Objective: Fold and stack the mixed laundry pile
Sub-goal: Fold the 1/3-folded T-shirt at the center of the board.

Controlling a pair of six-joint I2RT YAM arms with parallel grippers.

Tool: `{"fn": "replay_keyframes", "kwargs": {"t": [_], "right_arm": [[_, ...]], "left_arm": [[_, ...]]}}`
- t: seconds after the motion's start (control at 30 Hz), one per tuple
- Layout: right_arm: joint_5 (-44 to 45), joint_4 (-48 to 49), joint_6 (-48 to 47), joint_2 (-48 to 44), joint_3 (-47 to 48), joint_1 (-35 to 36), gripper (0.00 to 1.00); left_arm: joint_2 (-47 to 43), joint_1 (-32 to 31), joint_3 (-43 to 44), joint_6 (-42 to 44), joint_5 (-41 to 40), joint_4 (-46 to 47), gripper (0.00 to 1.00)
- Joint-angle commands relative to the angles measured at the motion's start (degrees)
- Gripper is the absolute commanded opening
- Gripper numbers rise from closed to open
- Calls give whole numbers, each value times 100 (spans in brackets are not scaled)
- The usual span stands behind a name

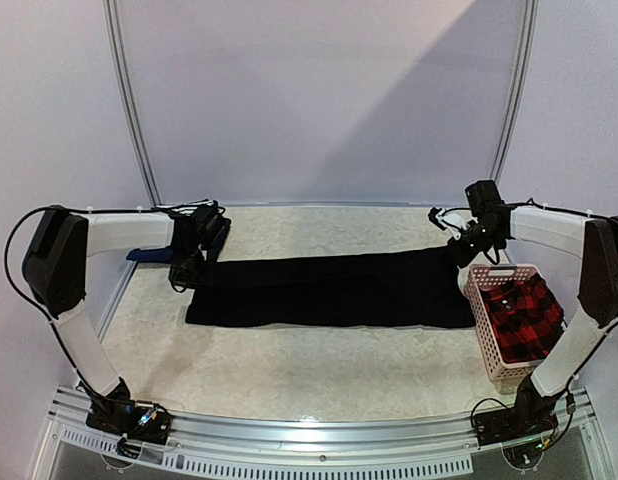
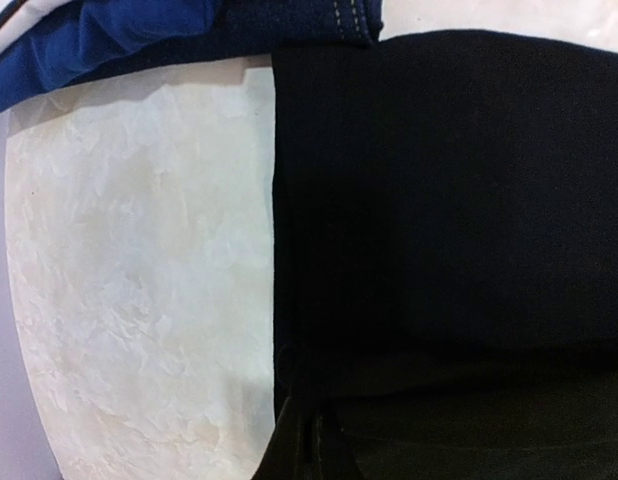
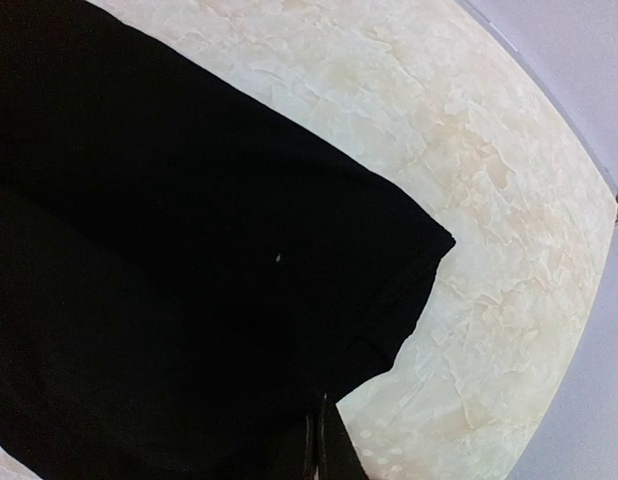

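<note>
large black cloth shirt (image 1: 329, 290) spread flat as a long band across pale mottled table (image 1: 289, 370). far-left corner pinched by left gripper (image 1: 187, 276), far-right corner by right gripper (image 1: 462, 254), both clamped fully closed on cloth. navy fabric piece (image 1: 147, 254) just behind left corner; red-black plaid shirt (image 1: 524, 318) in pink slotted plastic basket (image 1: 502, 269) at right. probably mid-fold: next, let go of both corners together, leave cloth spread flat.
</note>
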Motion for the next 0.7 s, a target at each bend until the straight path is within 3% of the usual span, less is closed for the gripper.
{"fn": "replay_keyframes", "kwargs": {"t": [0.0,0.33,0.67], "right_arm": [[163,64,157,284,181,-65,0],[59,-29,253,488,334,-61,0],[-136,-138,286,589,552,-68,0]], "left_arm": [[147,169,123,122,29,-41,0],[214,292,210,155,32,-36,0],[108,318,513,123,-275,-673,0]]}}
